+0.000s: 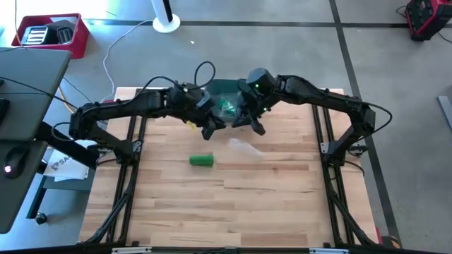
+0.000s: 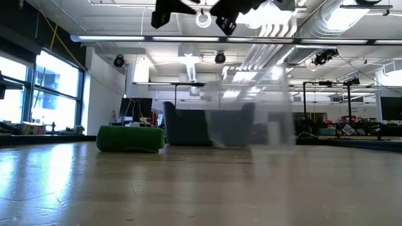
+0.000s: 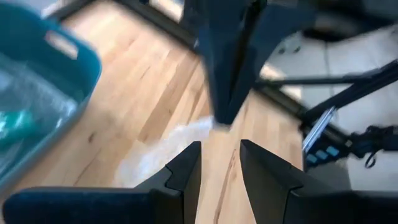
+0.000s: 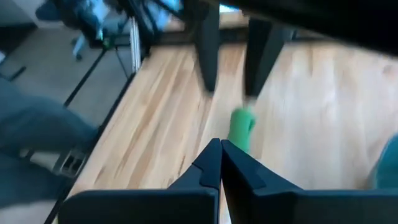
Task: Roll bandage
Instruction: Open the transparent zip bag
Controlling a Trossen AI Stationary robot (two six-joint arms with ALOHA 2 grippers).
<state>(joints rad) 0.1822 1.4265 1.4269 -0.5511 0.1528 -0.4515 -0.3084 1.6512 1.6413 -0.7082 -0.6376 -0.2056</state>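
The green bandage roll (image 1: 201, 161) lies on its side on the wooden table, left of the middle; it also shows in the low view (image 2: 129, 139) and the right wrist view (image 4: 241, 127). Both grippers hang well above the table, facing each other in front of the teal basket (image 1: 224, 95). My left gripper (image 1: 210, 131) is open with nothing between its fingers (image 3: 221, 165). My right gripper (image 1: 258, 130) is shut and holds nothing (image 4: 221, 165). The roll lies nearer the front edge than both.
A crumpled clear plastic wrapper (image 1: 246, 148) is falling through the air below the right gripper, also seen in the low view (image 2: 248, 119). The teal basket stands at the far middle edge with clear and green stuff inside. Bare wood stretches toward the near edge.
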